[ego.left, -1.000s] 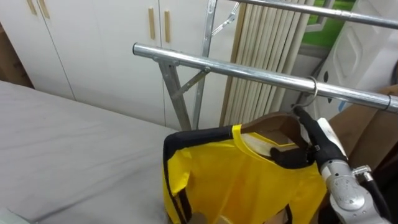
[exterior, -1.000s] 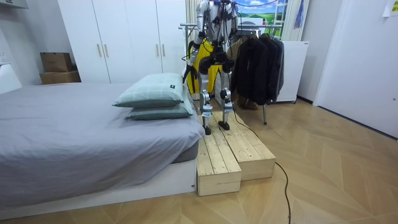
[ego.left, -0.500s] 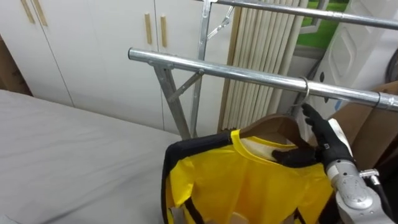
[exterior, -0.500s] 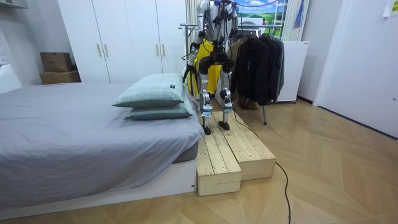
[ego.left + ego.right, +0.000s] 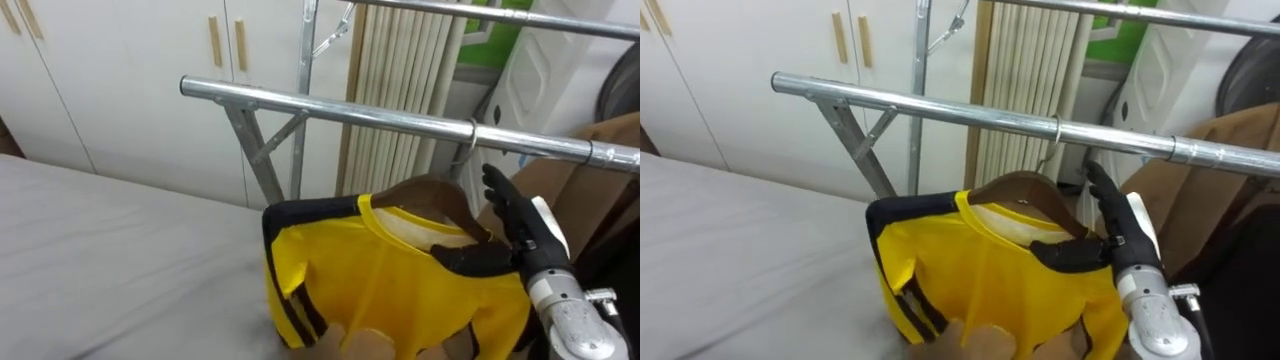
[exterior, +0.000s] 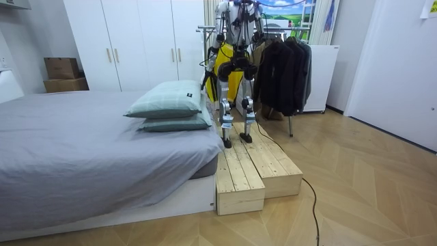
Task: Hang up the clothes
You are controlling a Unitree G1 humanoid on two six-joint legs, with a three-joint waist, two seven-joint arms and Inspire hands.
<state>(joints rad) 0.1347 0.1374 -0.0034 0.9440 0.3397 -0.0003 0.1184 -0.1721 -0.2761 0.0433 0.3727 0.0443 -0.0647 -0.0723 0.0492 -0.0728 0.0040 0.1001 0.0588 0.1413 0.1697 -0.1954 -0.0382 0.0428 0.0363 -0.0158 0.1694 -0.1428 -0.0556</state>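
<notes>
Yellow shirt is cut off at the lower edge, black-trimmed, on a wooden hanger hooked over the metal rail. Right hand has fingers straight, thumb lying on the shirt's shoulder.

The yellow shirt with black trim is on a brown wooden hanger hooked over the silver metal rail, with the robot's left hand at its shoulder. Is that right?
Wrong hand: the left eye view shows the right hand at the shoulder of the yellow shirt with black trim. The brown wooden hanger is hooked over the silver metal rail.
</notes>
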